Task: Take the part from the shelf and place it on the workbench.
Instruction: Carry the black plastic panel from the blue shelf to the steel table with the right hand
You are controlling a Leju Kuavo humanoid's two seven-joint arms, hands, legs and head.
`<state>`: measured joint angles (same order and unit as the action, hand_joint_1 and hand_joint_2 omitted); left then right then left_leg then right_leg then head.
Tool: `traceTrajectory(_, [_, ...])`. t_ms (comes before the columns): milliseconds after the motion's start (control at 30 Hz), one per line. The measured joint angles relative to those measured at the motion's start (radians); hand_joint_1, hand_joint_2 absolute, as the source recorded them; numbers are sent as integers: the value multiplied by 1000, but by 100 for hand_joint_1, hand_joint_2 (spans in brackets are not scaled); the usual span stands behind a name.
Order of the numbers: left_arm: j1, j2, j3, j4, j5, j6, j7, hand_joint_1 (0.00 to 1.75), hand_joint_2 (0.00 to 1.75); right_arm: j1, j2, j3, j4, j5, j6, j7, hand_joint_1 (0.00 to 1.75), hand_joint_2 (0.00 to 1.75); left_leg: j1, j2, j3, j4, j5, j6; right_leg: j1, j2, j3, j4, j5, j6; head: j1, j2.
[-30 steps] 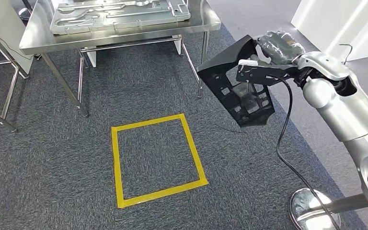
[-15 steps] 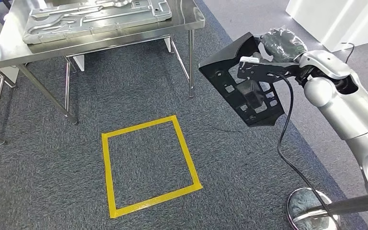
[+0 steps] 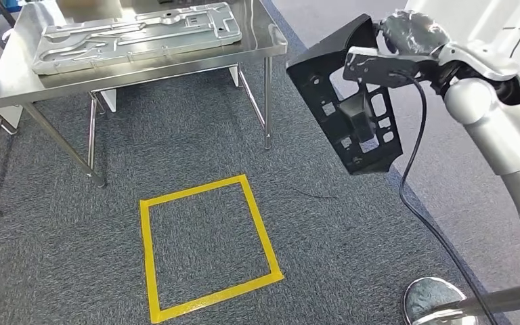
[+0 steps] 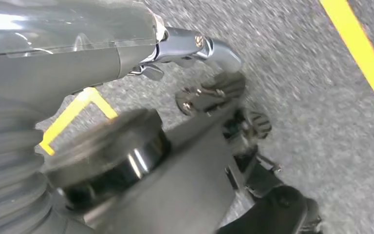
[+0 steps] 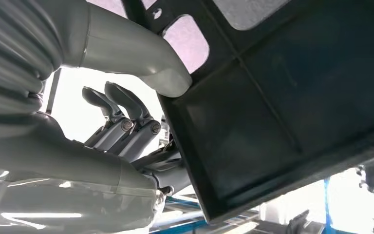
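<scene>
A black plastic part (image 3: 352, 101), a ribbed tray-like frame with cut-outs, hangs in the air on the right of the head view. My right hand (image 3: 413, 34) grips its upper edge. In the right wrist view the thumb (image 5: 141, 53) presses on the part's rim (image 5: 282, 112) and the darker fingers (image 5: 121, 112) lie behind it. The steel workbench (image 3: 257, 44) stands ahead at the upper left, apart from the part. My left hand (image 4: 209, 73) hangs over the grey carpet with its fingers apart and nothing in it.
A large silver pressed-metal panel (image 3: 135, 37) covers much of the workbench top. A yellow tape square (image 3: 147, 257) marks the carpet in front of the bench. A black cable (image 3: 413, 156) hangs from my right arm. A round metal base (image 3: 433, 301) stands at the lower right.
The whole picture has shifted as the camera moved, and the bench now sits lower in the picture. My right hand still grips the black part, now higher in the picture.
</scene>
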<state>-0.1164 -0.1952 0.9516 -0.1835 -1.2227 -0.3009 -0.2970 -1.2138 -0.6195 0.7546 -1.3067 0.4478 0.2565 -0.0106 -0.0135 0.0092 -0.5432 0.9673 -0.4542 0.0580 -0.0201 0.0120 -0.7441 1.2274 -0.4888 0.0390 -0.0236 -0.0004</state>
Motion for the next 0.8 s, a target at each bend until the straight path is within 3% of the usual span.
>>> traceTrajectory(67, [1,-3,0,0,0,-3,3,0,175,-6,0,6,8,-3,3,1,175,175,10,1,18,1,-15,-10,-11,-2,-49,63,-13,12,0,0])
traceTrajectory(100, [3,-4,0,0,0,-4,5,0,175,-7,0,8,11,-5,4,1,175,175,17,2,29,4,-25,-18,-17,-5,-48,44,0,20,0,0])
traceTrajectory(133, [4,-5,0,0,0,-5,7,0,175,-9,0,11,15,-8,5,2,175,175,25,2,41,8,-37,-28,-25,-10,-30,-7,26,31,0,0])
traceTrajectory(167, [6,-5,0,0,0,-6,7,0,175,-13,-2,12,18,-11,5,3,175,175,30,2,51,15,-52,-40,-36,-19,-5,-77,69,41,0,0])
traceTrajectory(200, [6,-5,0,0,0,-6,8,0,175,-18,-4,15,23,-14,5,4,175,175,35,2,59,24,-69,-51,-41,-27,15,-137,99,46,0,0])
traceTrajectory(267, [4,-4,0,0,0,-5,9,0,175,-27,-8,22,29,-21,6,6,175,175,36,5,70,31,-93,-73,-41,-35,31,-191,130,32,0,0])
traceTrajectory(333, [2,-3,1,0,1,-5,10,0,175,-31,-13,27,31,-28,6,9,175,175,37,8,75,38,-91,-88,-35,-28,35,-185,112,3,-1,0])
traceTrajectory(367, [2,-3,1,0,1,-5,10,0,175,-33,-15,27,30,-31,5,10,175,175,40,7,66,62,-78,-93,-36,-25,43,-186,105,-6,-1,0])
traceTrajectory(433, [1,-4,1,0,2,-6,10,0,175,-40,-17,29,30,-35,5,11,175,175,44,4,3,167,-56,-97,-33,-20,68,-191,88,-20,-1,0])
traceTrajectory(467, [1,-4,1,0,2,-6,10,0,175,-41,-17,32,30,-36,5,11,175,175,44,2,-42,232,-64,-97,-29,-17,83,-195,78,-25,-1,0])
traceTrajectory(533, [2,-4,1,0,5,-7,10,0,175,-41,-17,40,31,-37,6,11,175,175,39,1,-122,320,-137,-93,-21,-8,116,-198,55,-32,-1,0])
traceTrajectory(567, [3,-4,1,0,7,-7,10,0,175,-41,-17,44,31,-38,7,11,175,175,34,1,-148,328,-177,-88,-15,-4,135,-199,42,-34,-1,0])
traceTrajectory(600, [3,-4,2,0,10,-7,11,0,175,-42,-17,48,32,-39,8,12,175,175,29,0,-163,312,-197,-79,-9,0,155,-200,28,-36,-1,0])
traceTrajectory(633, [3,-4,3,0,13,-7,12,0,175,-44,-16,51,32,-41,9,12,175,175,23,-1,-170,275,-184,-67,-2,2,176,-200,13,-38,-1,0])
traceTrajectory(667, [5,-4,4,0,15,-8,13,0,175,-46,-16,54,32,-43,10,13,175,175,14,-4,-171,218,-128,-49,4,3,196,-202,-2,-40,-1,0])
traceTrajectory(733, [10,-2,6,0,17,-8,15,0,175,-52,-16,62,36,-48,14,17,175,175,-10,-24,-171,106,32,-10,12,10,225,-202,-27,-40,-1,0])
traceTrajectory(767, [13,-1,6,0,17,-9,16,0,175,-54,-14,67,38,-51,17,19,175,175,-20,-36,-171,74,92,2,13,15,233,-202,-39,-38,-1,0])
traceTrajectory(800, [14,0,6,0,17,-9,16,0,175,-58,-14,72,40,-52,20,20,175,175,-26,-46,-171,61,117,6,14,22,238,-203,-48,-35,-1,0])
